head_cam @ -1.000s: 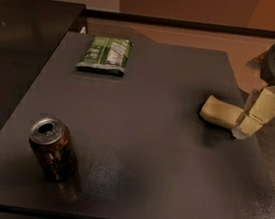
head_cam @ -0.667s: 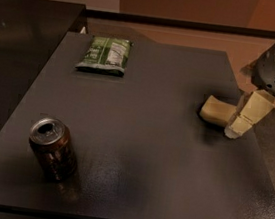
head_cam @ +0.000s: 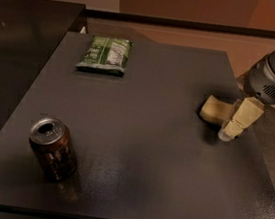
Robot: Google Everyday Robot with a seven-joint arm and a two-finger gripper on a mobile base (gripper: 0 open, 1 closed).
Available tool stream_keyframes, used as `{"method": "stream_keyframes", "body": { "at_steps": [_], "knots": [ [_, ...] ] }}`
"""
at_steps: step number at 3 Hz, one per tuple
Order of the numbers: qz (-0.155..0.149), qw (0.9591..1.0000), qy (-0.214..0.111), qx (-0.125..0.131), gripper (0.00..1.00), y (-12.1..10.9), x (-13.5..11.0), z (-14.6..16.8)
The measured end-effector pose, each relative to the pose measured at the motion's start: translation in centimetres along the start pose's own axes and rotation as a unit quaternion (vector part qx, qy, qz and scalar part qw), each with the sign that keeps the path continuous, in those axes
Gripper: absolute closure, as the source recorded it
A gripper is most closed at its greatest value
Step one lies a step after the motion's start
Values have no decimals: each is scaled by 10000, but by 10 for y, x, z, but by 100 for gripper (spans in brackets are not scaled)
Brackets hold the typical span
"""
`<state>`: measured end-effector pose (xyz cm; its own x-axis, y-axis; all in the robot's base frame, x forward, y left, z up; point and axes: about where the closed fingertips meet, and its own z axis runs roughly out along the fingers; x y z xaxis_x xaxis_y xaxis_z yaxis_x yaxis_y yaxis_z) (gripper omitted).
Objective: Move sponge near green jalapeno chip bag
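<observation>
The sponge, a pale yellow-beige foam block, lies on the dark table at the right side. The green jalapeno chip bag, with its white label panel up, lies flat at the far left of the table, well apart from the sponge. My gripper comes down from the grey arm at the right edge. One beige finger stands right in front of the sponge's right end, its tip down near the table.
A brown soda can stands upright at the near left of the table. A darker counter runs along the left side. The table's right edge lies just beyond the gripper.
The gripper has shifted left and slightly forward, closing in on the sponge's right end. The sponge, bag and can have not moved.
</observation>
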<state>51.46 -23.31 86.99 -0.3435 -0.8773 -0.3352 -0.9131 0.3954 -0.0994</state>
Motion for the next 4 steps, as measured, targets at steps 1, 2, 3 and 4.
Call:
{"method": "stream_keyframes", "body": {
  "at_steps": [1,2,3,4],
  "knots": [
    [110,9999,55,-31,0,-5,8,14],
    [183,9997,128,-86,17,-7,13,23],
    [249,9995,134,-108,41,-9,13,25],
    [287,9994,114,-129,64,-11,12,25]
  ]
}}
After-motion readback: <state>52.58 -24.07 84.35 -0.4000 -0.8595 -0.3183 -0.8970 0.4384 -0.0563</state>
